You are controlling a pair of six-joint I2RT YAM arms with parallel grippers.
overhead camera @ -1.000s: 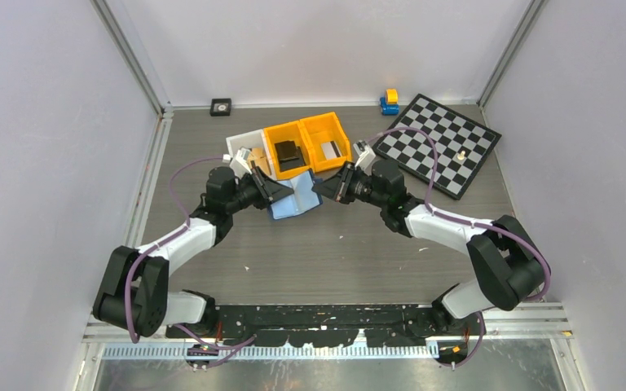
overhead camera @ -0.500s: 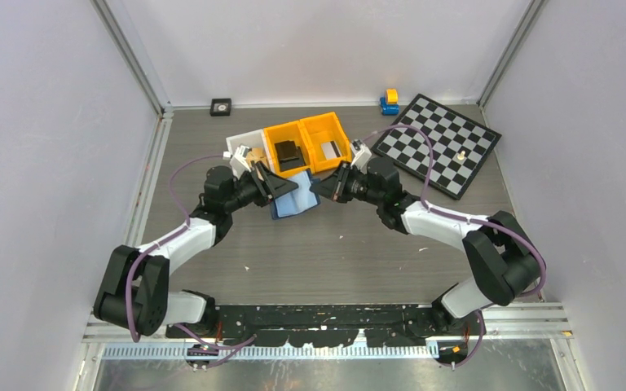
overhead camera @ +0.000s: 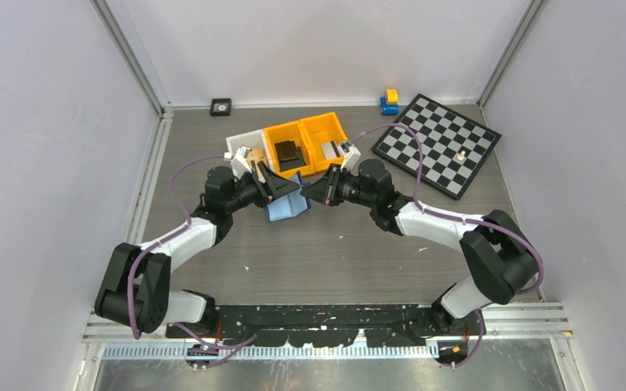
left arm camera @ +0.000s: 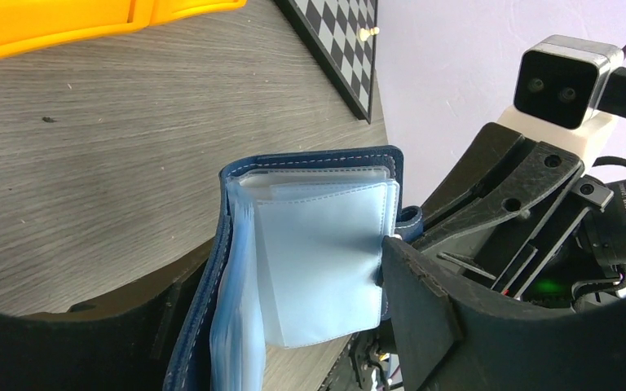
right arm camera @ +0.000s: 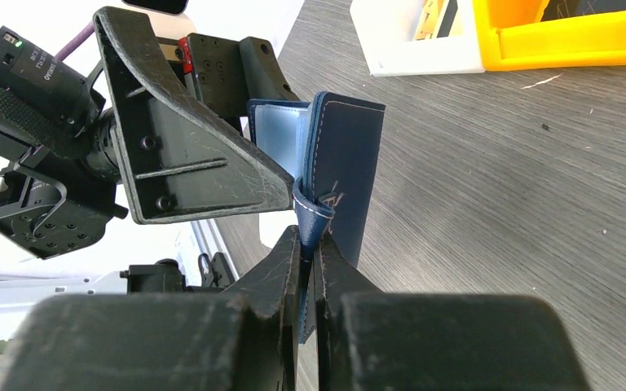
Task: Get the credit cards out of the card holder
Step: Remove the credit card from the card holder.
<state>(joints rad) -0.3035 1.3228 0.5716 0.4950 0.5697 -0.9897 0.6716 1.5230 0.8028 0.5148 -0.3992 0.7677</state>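
The navy card holder (overhead camera: 285,205) is held up on edge above the table between my two grippers. Its pale blue clear pockets (left arm camera: 318,244) fan open, and no credit cards show inside them. My left gripper (left arm camera: 289,269) is open, with the holder's leaves between its spread fingers; one fingertip (left arm camera: 399,269) touches a pocket's edge. My right gripper (right arm camera: 310,240) is shut on the holder's snap tab (right arm camera: 314,213), beside the navy cover (right arm camera: 350,163). In the top view the left gripper (overhead camera: 281,191) and the right gripper (overhead camera: 314,191) nearly meet over the holder. A tan flat card (overhead camera: 254,155) lies in the white bin.
Just behind the grippers stand a white bin (overhead camera: 239,145) and two orange bins (overhead camera: 310,130), one holding a black block (overhead camera: 287,153). A chessboard (overhead camera: 440,142) lies at the back right, with a blue and yellow toy (overhead camera: 389,101) beside it. A small black square (overhead camera: 221,106) sits at the back wall.
My left gripper's jaws have spread wide apart around the holder. The right gripper has moved left with the tab, and the holder has shifted left and is more folded.
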